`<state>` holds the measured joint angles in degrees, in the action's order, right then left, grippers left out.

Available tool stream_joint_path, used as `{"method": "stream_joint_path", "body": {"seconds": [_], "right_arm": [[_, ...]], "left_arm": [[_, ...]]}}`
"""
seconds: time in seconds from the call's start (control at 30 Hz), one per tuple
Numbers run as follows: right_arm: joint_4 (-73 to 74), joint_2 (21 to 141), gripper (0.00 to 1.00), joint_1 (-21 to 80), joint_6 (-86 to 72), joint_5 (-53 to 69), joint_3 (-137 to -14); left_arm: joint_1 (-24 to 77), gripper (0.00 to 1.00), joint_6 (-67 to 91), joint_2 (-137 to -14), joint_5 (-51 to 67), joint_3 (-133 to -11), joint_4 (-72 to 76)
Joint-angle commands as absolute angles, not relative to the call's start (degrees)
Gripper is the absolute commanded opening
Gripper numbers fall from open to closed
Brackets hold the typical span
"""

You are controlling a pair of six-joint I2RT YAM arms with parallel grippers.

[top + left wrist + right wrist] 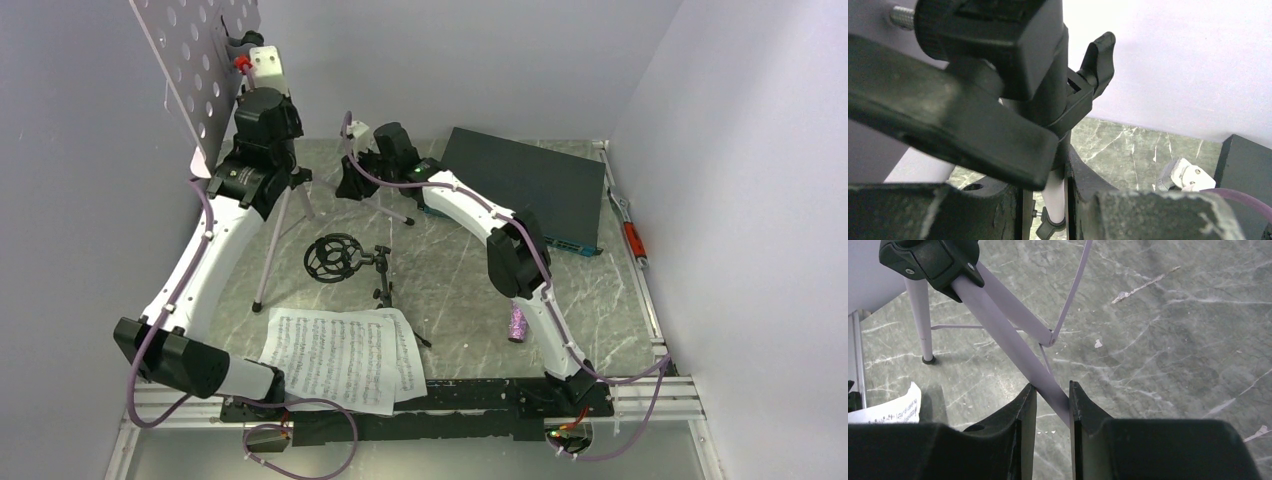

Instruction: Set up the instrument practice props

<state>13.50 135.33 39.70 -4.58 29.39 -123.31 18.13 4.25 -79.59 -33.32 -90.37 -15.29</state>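
Stand (195, 60): light, top-heavy, I'd grip low;
Left gripper (1047, 184): clamped on its pole (1054, 201);
Right gripper (1053, 396): pinching a tripod leg (1008, 346)

Grey-green marbled table (460, 280), pale-veined, scuffed white in spots. Bears at the far left the splayed legs of a lilac music stand (272, 245), rubber feet on the stone. Carries near the middle a small black tripod (382, 275), ring mount to its left. Holds at the near edge two overlapping sheet-music pages (340, 355), lying flat, one tripod leg reaching their far right corner. Has a glittery purple microphone (517, 322) near the right, partly hidden. Supports a flat dark box (525, 185) at the far right.
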Motion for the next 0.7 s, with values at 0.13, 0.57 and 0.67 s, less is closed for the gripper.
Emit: {"method": "stream_joint_path", "body": {"seconds": [0.13, 0.57, 0.67], "right_arm": [[11.4, 141.8, 0.27, 36.0, -11.0, 15.9, -129.7], [8.3, 140.4, 0.45, 35.9, -10.6, 18.8, -123.7], [6.9, 139.8, 0.45, 35.9, -10.4, 20.8, -122.2]], "left_arm": [[17.8, 0.03, 4.3, -78.9, -34.2, -96.9, -13.6], [17.7, 0.1, 4.6, -79.8, -35.6, -95.5, -13.3], [17.7, 0.34, 4.8, -79.3, -35.9, -95.1, -13.0]]}}
